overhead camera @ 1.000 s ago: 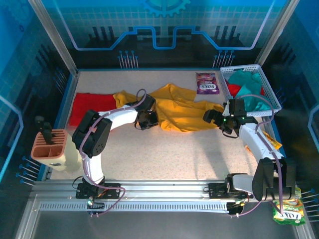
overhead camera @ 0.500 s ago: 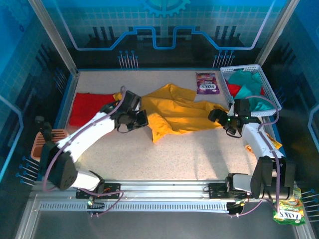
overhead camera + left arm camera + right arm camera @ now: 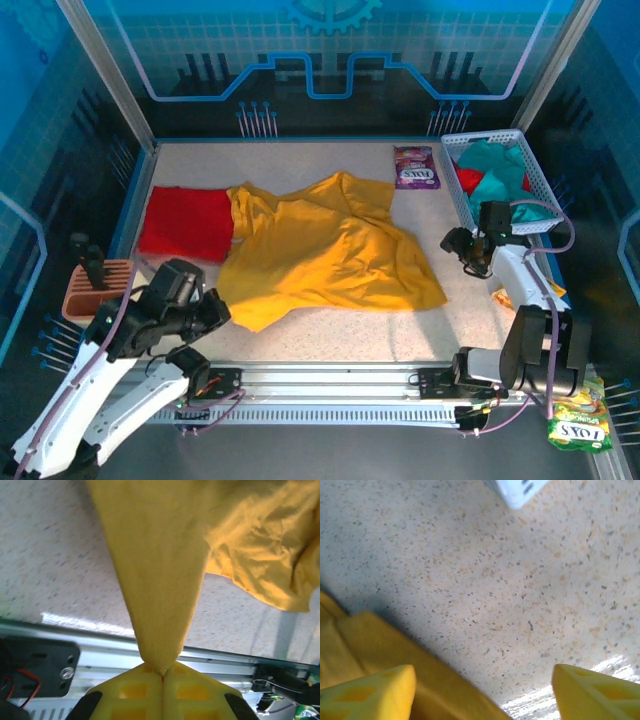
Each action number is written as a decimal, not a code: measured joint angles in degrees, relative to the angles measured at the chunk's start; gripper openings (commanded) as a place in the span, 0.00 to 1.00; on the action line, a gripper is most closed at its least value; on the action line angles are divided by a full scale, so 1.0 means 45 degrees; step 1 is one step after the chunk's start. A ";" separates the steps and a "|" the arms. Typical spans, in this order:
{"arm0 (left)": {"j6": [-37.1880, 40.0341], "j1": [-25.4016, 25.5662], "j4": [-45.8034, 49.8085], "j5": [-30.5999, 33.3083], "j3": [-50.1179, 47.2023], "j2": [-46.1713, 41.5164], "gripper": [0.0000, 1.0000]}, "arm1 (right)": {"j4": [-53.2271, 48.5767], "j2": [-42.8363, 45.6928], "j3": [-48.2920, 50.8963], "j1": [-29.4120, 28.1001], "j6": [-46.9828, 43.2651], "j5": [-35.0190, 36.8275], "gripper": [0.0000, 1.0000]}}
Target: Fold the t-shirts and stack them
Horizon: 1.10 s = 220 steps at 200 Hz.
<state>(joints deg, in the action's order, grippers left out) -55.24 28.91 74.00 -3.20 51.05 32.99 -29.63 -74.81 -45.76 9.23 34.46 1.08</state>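
Speckled beige table [image 3: 330, 335] is enclosed by blue-lit panels, and a large yellow t-shirt [image 3: 320, 255] is spread across its middle, opened out but wrinkled. The shirt's near left corner is pinched by the left gripper [image 3: 220, 312], which is closed tight on it. In the left wrist view the cloth is seen drawn to a taut point where the two yellow fingers [image 3: 135, 690] meet. A red t-shirt [image 3: 185, 222] is laid flat at the far left, its right edge touched by the yellow one. Teal t-shirts [image 3: 495, 160] are heaped with a bit of red cloth in a white basket [image 3: 548, 200] at the far right, and a purple packet [image 3: 415, 167] is set just left of it. The right gripper [image 3: 462, 248] is held near the basket's near left corner, beyond the yellow shirt's right edge. Its jaws are spread wide with nothing gripped. In the right wrist view bare table is seen between them, with yellow cloth at the lower left.
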 measured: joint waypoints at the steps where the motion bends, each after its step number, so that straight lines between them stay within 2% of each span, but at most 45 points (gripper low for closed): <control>1: -0.0019 0.0000 0.0024 0.0000 -0.0029 -0.0019 0.00 | 0.0000 -0.0015 0.0000 0.0000 0.0029 -0.0005 0.64; 24: -0.0408 0.0000 0.0612 0.0180 -0.0622 -0.0189 0.00 | -0.0233 -0.0185 0.0024 -0.0024 0.0058 -0.0112 0.63; 57: -0.0466 0.0000 0.0559 0.0340 -0.0656 -0.0136 0.00 | -0.0797 0.0520 0.0695 -0.0602 0.0155 -0.0335 0.68; 88: -0.0408 0.0000 0.0199 0.0437 -0.0656 0.0291 0.00 | -0.1695 0.1569 0.1486 -0.2055 0.0588 -0.0316 0.72; 143: -0.0316 0.0000 -0.0267 0.0437 -0.0656 0.0801 0.00 | -0.2380 0.1724 0.2278 -0.4483 0.1452 0.0355 0.87; 163: -0.0272 0.0000 -0.0219 0.0447 -0.0651 0.0869 0.00 | -0.2657 0.2166 0.2618 -0.4949 0.1758 0.0923 0.82; 189: -0.0272 0.0000 -0.0204 0.0437 -0.0695 0.0865 0.00 | -0.2754 0.2283 0.2885 -0.4993 0.1962 0.1389 0.69; 220: -0.0267 0.0000 -0.0228 0.0437 -0.1010 0.0665 0.00 | -0.2545 0.1297 0.3220 -0.5017 0.2055 0.1365 0.28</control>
<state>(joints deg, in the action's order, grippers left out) -56.45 28.91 72.97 -1.23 46.50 35.99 -41.08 -68.97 -31.27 -13.34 43.70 7.22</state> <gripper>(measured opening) 0.060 0.431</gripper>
